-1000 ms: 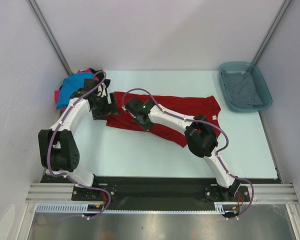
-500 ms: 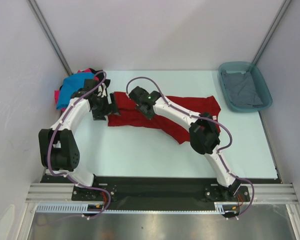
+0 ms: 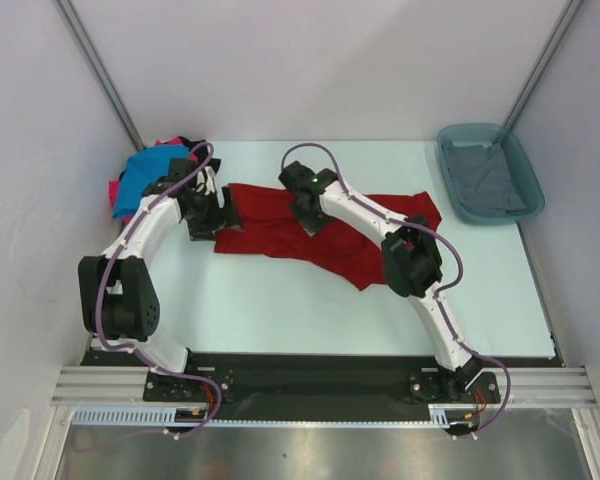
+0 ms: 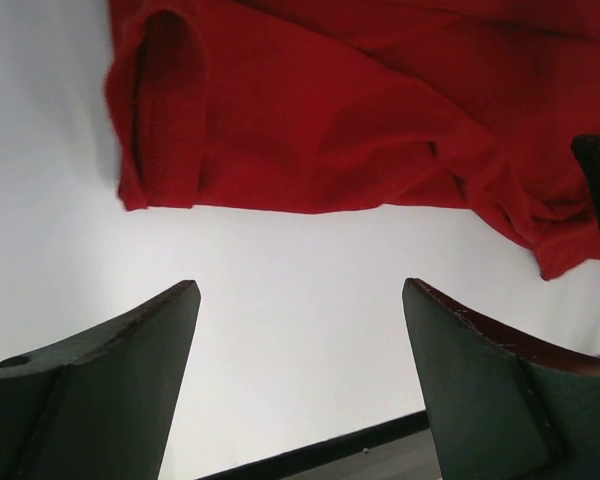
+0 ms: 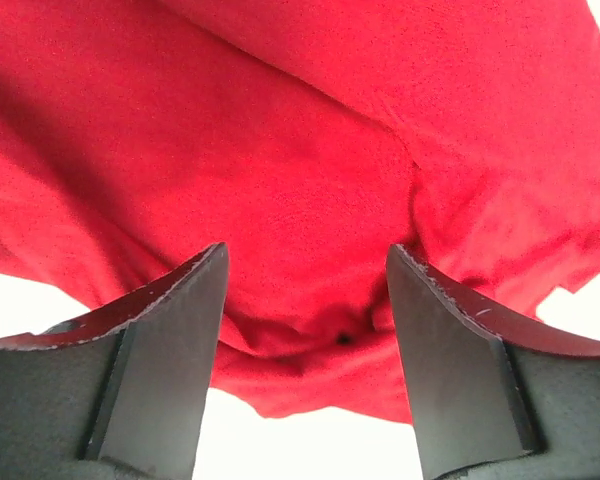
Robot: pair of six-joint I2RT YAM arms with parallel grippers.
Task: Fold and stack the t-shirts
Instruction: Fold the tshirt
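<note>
A dark red t-shirt (image 3: 270, 228) lies partly folded across the middle of the table. My right gripper (image 3: 310, 214) hovers over its middle, open, with red cloth (image 5: 310, 150) below and nothing between the fingers (image 5: 170, 340). My left gripper (image 3: 220, 214) stands open at the shirt's left edge; its wrist view shows bare table between the fingers (image 4: 130, 370) and the red shirt (image 4: 320, 120) beyond. A heap of bright blue (image 3: 140, 176), hot pink (image 3: 114, 191) and black (image 3: 185, 146) t-shirts sits at the back left. A grey t-shirt (image 3: 485, 176) lies in the tub.
The teal plastic tub (image 3: 450, 150) stands at the back right corner. Grey side walls close the table on the left and right. The arms' black base rail (image 3: 310, 385) runs along the near edge.
My right gripper has opened and let go of the red t-shirt, moving back and to the right over it. The left arm has stayed put.
</note>
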